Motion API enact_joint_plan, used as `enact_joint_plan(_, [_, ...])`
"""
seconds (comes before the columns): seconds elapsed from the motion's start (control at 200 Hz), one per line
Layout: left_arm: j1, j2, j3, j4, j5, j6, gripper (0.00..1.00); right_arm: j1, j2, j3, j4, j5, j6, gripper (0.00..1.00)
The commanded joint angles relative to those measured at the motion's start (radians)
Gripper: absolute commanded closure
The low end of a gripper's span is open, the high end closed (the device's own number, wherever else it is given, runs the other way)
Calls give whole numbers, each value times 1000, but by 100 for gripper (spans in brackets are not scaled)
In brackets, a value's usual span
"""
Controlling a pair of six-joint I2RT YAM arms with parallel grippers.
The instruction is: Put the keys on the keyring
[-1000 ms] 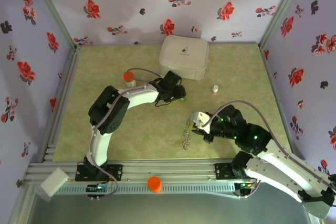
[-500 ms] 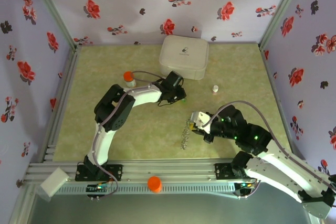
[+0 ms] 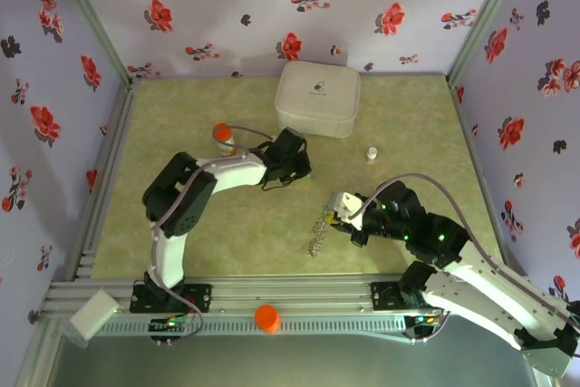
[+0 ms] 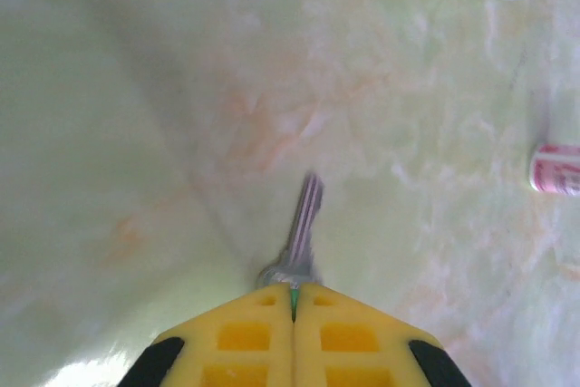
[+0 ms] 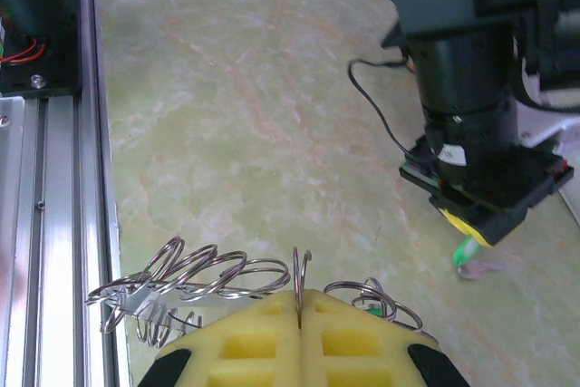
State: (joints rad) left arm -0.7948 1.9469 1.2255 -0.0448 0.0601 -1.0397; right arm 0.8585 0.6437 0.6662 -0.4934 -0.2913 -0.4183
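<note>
At 6 o'clock, on the near rail, sits an orange knob, with a white box toward 7 o'clock.

Just past the rail and right of centre on the worktop, the right end effector points toward 9 o'clock. Its fingers are pressed together on one loop of the keyring. In the right wrist view the yellow pads pinch one upright wire loop, and the other loops spread out to both sides, most of them to the left, near the rail. From above, the keyring trails from the fingertips toward 7 o'clock.

Farther out, at 11 o'clock from the keyring and well apart from it, the left end effector is clamped on a key. In the left wrist view the green head is a thin sliver between the closed yellow pads, and the metal blade sticks out beyond the tips. I cannot tell whether the blade touches the worktop.

A vial stands at 1 o'clock from the right end effector. A bottle with an orange cap stands at 10 o'clock from the left end effector. A white case lies farthest out, at 12 o'clock, near the far wall.
</note>
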Motion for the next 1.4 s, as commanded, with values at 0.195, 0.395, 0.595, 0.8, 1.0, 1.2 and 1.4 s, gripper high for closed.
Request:
enact_joint_plan(0.195, [-6,-304,-305,41,-13,75,100,22,59,-29,136,-9,30,100])
enact_joint_plan(0.395, [-7,-434,-449,-21,-24,64,100,30,65,-58,230,12,37,100])
enact_joint_plan(0.595, [-5,-537,-590,-44,-111,-12,99,32,131,-60,262,23,34,100])
enact_joint_plan(0.8, [-5,-606,-661,-115,-195,-100,91,34,171,-58,289,24,21,100])
enact_joint_plan(1.0, [-10,-675,-658,-275,-294,-96,64,34,172,-65,291,42,10,100])
enact_joint_plan(1.2, [-62,-699,-542,-480,-409,11,47,33,171,-71,294,47,9,100])
enact_joint_plan(1.4, [-162,-550,-354,-660,-482,129,43,34,171,-74,296,47,7,100])
